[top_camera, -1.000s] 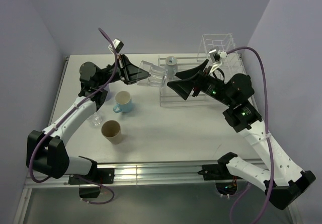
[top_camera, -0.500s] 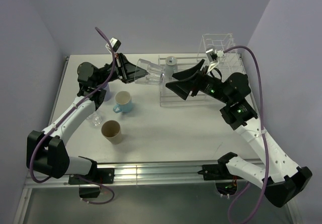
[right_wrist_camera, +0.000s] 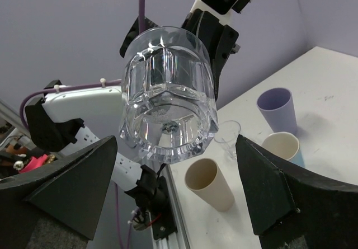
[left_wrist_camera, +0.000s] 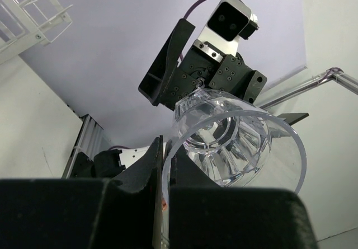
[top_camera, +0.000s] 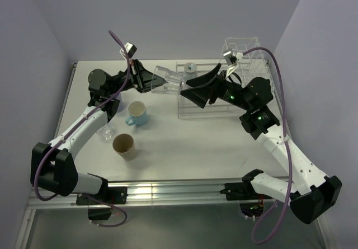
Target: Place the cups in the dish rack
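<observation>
A clear faceted glass (top_camera: 169,80) (right_wrist_camera: 168,95) hangs on its side above the table. My left gripper (top_camera: 150,80) (left_wrist_camera: 164,168) is shut on its rim, one finger inside and one outside. The glass's base points at my right gripper (top_camera: 188,90) (right_wrist_camera: 176,141), which is open just in front of the base without touching it. The white wire dish rack (top_camera: 246,48) stands at the back right, with one bluish cup (top_camera: 190,67) in it. On the table stand a light blue mug (top_camera: 136,113), a tan cup (top_camera: 124,146), a small clear glass (top_camera: 106,131) and a lavender tumbler (top_camera: 115,104), partly behind the left arm.
The rack's low grid part (top_camera: 208,110) lies beneath my right gripper. Purple walls close in the table on three sides. A metal rail (top_camera: 168,192) runs along the near edge by the arm bases.
My right gripper has slid left up to the glass's base and opened slightly wider. The left gripper still holds the glass in about the same place.
</observation>
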